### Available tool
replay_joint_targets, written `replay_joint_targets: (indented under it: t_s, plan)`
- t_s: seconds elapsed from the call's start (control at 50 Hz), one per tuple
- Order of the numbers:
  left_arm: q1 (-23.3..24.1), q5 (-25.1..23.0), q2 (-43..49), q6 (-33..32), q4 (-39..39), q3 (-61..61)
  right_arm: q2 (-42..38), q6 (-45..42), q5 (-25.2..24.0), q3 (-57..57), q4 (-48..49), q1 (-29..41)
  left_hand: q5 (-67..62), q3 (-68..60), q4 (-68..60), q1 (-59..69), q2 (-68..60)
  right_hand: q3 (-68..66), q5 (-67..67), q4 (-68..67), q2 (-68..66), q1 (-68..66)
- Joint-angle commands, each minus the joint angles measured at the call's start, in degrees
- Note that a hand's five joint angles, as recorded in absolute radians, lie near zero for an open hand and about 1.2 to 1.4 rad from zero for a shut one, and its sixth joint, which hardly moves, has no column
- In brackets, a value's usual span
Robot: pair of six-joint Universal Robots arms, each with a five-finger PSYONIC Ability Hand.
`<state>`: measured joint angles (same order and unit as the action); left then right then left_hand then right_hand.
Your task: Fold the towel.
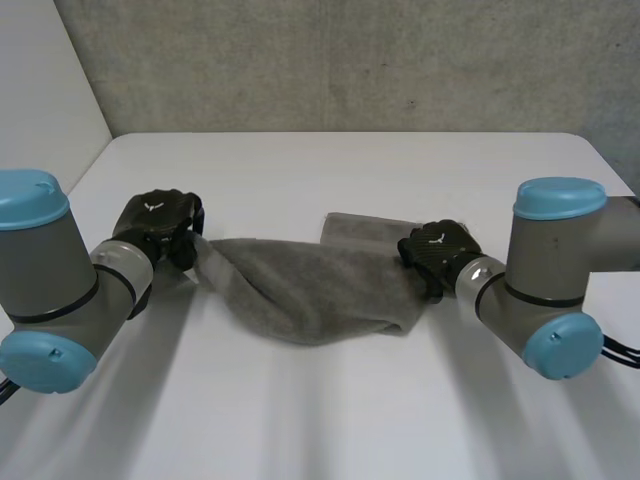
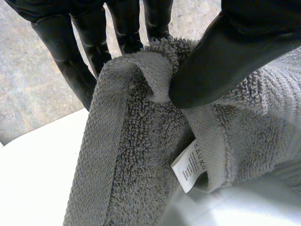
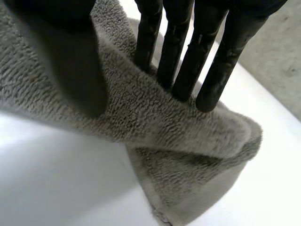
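**Towel [image 1: 300, 290] slung between two hands over a white desk [image 1: 330, 170]**

It is grey terry, looped and thick. It is bunched into a sagging band that runs left to right across the middle of the frame, with its belly low toward the desk. At centre left, the left hand [image 1: 160, 225] pinches one end. Its thumb [image 2: 221, 61] presses the pile against straight fingers [image 2: 66, 61], and a white label [image 2: 190, 167] hangs by the thumb tip. At centre right, the right hand [image 1: 435, 255] grasps the other end the same way, fingers [image 3: 216, 70] laid over a thick fold. The long axis runs from hand to hand, so folding likely means carrying one end across to the other.
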<state>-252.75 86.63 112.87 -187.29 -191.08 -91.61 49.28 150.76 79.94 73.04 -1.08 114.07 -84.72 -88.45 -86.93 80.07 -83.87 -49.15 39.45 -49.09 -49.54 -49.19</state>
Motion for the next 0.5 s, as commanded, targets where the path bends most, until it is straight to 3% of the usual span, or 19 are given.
replay_joint_targets:
  t_s: [0.02, 0.1, 0.14, 0.2, 0.42, 0.5]
  plan:
    - [0.2, -0.1, -0.2, 0.3, 0.2, 1.9, -1.5, -0.1, -0.1, -5.8, -5.5, 0.7, 14.7, 8.4, 6.9, -0.1, 3.9, -30.9, 30.6, -30.9, -30.5, -30.8]
    - [0.6, -0.1, -0.5, 0.3, 0.4, 2.9, 1.4, 0.2, -0.3, -5.8, -5.3, 0.8, 14.7, 8.4, 6.9, -0.1, 3.9, -30.9, 30.6, -30.9, -30.5, -30.8]
    - [1.0, 0.0, -1.4, 0.4, 0.4, 3.5, 8.1, 0.4, -0.7, -4.6, -5.2, 0.4, 14.7, 8.4, 6.9, -0.1, 3.9, -30.9, 30.6, -30.9, -30.5, -30.8]
    - [1.0, 0.0, -2.9, 0.5, 0.4, 3.7, 11.7, 0.5, -1.1, -4.0, -5.3, 0.2, 14.7, 8.4, 6.9, -0.1, 3.9, -30.9, 30.6, -30.9, -30.5, -30.8]
    - [0.2, -2.2, -19.6, 5.0, 3.9, 4.9, 35.5, 2.3, -5.1, -5.8, -11.1, -3.6, 14.7, 8.4, 6.9, -0.1, 3.9, -30.9, 30.6, -30.9, -30.5, -30.8]
    - [0.2, -2.7, -21.5, 6.3, 5.5, 6.1, 37.1, 2.6, -5.6, -8.4, -14.5, -5.4, 14.7, 8.4, 6.9, -0.1, 3.9, -30.9, 30.6, -30.9, -30.5, -30.8]
